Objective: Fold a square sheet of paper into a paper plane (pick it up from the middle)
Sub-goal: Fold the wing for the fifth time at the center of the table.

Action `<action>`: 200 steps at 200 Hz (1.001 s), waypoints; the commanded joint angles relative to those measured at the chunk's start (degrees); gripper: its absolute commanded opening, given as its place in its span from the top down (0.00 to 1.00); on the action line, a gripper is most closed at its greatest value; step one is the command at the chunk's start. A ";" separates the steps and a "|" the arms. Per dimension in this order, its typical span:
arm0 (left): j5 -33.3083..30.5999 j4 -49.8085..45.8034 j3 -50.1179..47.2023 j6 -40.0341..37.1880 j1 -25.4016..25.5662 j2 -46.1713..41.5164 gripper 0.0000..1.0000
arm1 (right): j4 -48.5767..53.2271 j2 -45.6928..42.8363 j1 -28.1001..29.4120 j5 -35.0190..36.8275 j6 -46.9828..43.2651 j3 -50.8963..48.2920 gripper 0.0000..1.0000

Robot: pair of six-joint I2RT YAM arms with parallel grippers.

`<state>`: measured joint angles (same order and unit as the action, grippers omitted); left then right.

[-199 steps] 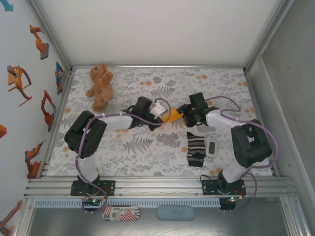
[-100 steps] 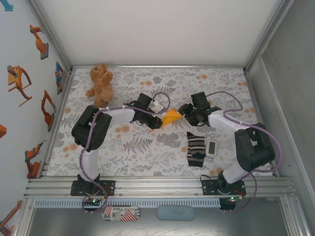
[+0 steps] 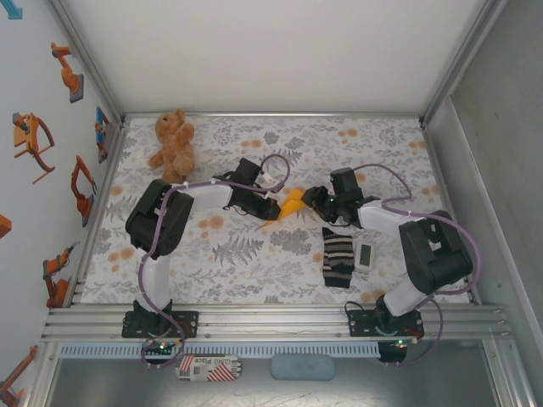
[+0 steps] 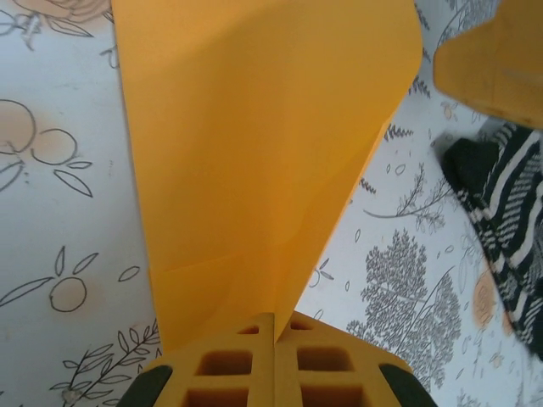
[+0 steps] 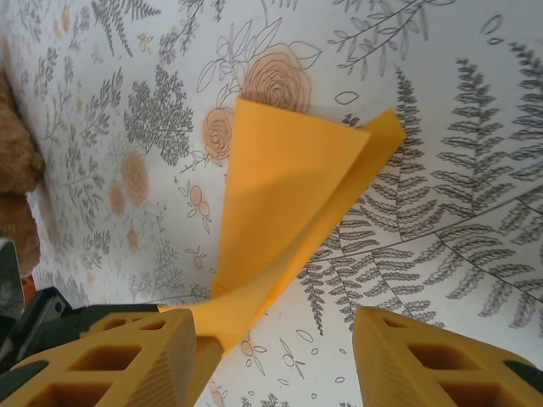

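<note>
Left claw (image 4: 273,326): mine, clamped tight on near edge of paper plane (image 4: 254,153). Folded orange-yellow paper fans away toward 12 o'clock in left wrist view, over floral tablecloth (image 4: 68,212). From top, plane sits at table centre, between my two claws. Right claw (image 5: 276,326): jaws apart, nothing pinched. Plane's narrow end runs to its finger (image 5: 127,356) at 7 o'clock in right wrist view; contact unclear. Striped sock (image 3: 338,259) at 5 o'clock from plane, teddy bear (image 3: 172,148) at 10 o'clock.

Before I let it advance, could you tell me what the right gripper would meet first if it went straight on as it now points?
Probably the sheet of paper, just ahead of the open right gripper and pinched by the left gripper; the tablecloth lies beyond, though depth is unclear.
</note>
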<state>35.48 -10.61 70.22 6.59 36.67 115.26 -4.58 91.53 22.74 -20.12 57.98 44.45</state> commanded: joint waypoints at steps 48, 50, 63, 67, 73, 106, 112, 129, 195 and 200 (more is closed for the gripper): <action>4.33 6.67 -2.74 11.52 -1.43 2.02 1.00 | 8.25 4.75 4.04 2.86 -11.23 7.08 0.46; 4.33 6.83 -2.85 11.71 -1.51 2.04 1.00 | 8.27 4.96 4.06 2.88 -11.35 7.15 0.46; 4.49 8.18 -3.58 13.40 -1.75 2.07 1.00 | 8.18 6.12 4.15 2.48 -11.81 7.98 0.46; 4.60 8.64 -3.90 13.80 -1.73 2.00 1.00 | 8.25 6.47 4.25 2.35 -12.04 8.31 0.46; 4.84 9.32 -4.27 14.25 -1.85 1.98 1.00 | 8.42 7.13 4.39 1.93 -12.50 8.86 0.46; 4.77 11.31 -5.35 15.73 -1.83 2.07 1.00 | 10.00 10.31 5.27 1.12 -14.60 11.53 0.45; 4.69 11.57 -5.65 15.82 -1.77 2.07 1.00 | 9.88 10.70 5.29 0.97 -14.69 11.57 0.45; 4.61 12.41 -6.12 16.16 -1.78 2.21 1.00 | 10.11 11.60 5.38 1.21 -14.87 12.14 0.45; 4.23 13.13 -6.59 16.65 -1.97 2.78 0.98 | 12.84 15.09 5.47 3.86 -15.27 14.45 0.45; 4.24 13.27 -6.75 16.69 -1.97 2.75 0.98 | 13.34 15.63 5.47 4.16 -15.26 14.83 0.45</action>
<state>39.07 2.09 64.69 22.48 35.14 116.88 6.35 104.29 27.90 -19.25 43.88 57.30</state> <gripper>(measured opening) 0.045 0.549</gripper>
